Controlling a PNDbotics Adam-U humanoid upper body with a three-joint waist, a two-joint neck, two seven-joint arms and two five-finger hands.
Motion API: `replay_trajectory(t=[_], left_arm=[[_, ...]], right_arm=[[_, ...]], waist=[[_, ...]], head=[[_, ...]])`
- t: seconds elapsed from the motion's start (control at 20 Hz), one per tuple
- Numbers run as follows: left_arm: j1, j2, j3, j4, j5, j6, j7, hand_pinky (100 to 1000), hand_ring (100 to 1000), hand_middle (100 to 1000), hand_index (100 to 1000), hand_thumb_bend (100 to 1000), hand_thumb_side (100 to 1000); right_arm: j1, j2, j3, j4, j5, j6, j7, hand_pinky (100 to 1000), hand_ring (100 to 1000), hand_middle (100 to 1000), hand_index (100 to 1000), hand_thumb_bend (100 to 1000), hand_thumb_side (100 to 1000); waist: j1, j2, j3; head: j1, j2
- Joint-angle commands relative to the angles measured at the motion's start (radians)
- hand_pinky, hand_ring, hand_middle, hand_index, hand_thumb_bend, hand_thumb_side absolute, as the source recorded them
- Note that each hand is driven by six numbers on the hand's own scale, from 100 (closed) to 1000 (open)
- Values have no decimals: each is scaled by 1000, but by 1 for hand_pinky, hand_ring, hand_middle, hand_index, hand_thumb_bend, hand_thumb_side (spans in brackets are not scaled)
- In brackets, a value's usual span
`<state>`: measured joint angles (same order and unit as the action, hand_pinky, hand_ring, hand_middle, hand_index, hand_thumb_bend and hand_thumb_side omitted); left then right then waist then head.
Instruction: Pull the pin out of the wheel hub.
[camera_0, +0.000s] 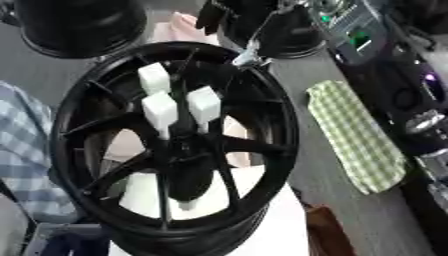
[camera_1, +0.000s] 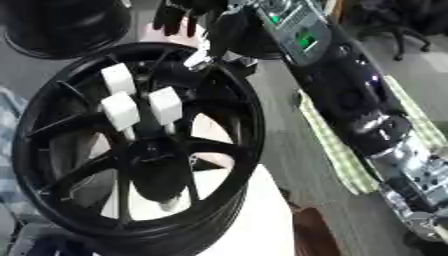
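A black spoked wheel hub (camera_0: 262, 135) lies tilted on a white stand (camera_0: 262, 220) in the middle. Three white block-shaped pins stand close together just above its centre: one at the back (camera_0: 154, 77), one at the front left (camera_0: 160, 111) and one at the right (camera_0: 203, 103). My right arm (camera_1: 350, 95) runs up the right side, and my right hand (camera_1: 214, 30) hangs over the hub's far rim, fingers relaxed, apart from the pins. A silvery tip (camera_0: 246, 58) of it sits at the rim. My left hand shows in neither view.
A second black wheel (camera_0: 83, 25) stands at the back left. A green checked cloth (camera_0: 354, 135) lies on the grey floor to the right of the hub. Blue checked fabric (camera_0: 22, 150) fills the left edge. A brown object (camera_0: 324, 232) lies by the stand's right corner.
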<state>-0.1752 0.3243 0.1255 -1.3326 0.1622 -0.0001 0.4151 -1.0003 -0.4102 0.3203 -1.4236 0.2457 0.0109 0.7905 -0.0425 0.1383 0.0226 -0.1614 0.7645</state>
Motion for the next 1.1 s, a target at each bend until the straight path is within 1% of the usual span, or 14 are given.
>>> replay_trajectory(t=[0.05,0.25,0.5,0.55,0.6,0.7,1.1], left_arm=[[-12,15,0,-11,-5,-1,-5,622,609,530,726,449,577],[-16,13,-2,-10,-5,-1,-5,621,609,530,726,451,577],[-22,11,-5,-10,-3,-1,-5,621,608,530,726,451,576],[-23,11,-5,-10,-3,-1,-5,621,608,529,726,452,576],[-24,10,-5,-10,-2,-1,-6,621,608,529,726,452,576],[-25,10,-5,-11,-2,-1,-6,621,608,529,726,452,576],[-30,9,-6,-14,1,0,-6,621,608,529,726,452,576]], right_arm=[[-4,-19,3,-57,-5,46,-6,665,765,666,787,617,323],[17,-15,15,-74,9,49,-7,670,767,668,790,622,313],[45,-12,29,-68,25,8,13,682,771,670,790,622,289],[49,-12,31,-64,29,-3,18,685,772,669,788,627,268],[53,-12,34,-59,35,-15,23,686,772,669,787,619,284],[58,-11,37,-48,45,-34,30,687,770,662,779,613,279],[72,-8,49,-28,75,-70,45,694,766,651,770,604,274]], waist=[[4,-17,3],[3,-16,8],[3,-12,14],[3,-12,14],[3,-11,15],[3,-9,16],[5,-1,21]], head=[[-4,5],[0,5],[2,5],[2,5],[2,5],[1,5],[-2,5]])
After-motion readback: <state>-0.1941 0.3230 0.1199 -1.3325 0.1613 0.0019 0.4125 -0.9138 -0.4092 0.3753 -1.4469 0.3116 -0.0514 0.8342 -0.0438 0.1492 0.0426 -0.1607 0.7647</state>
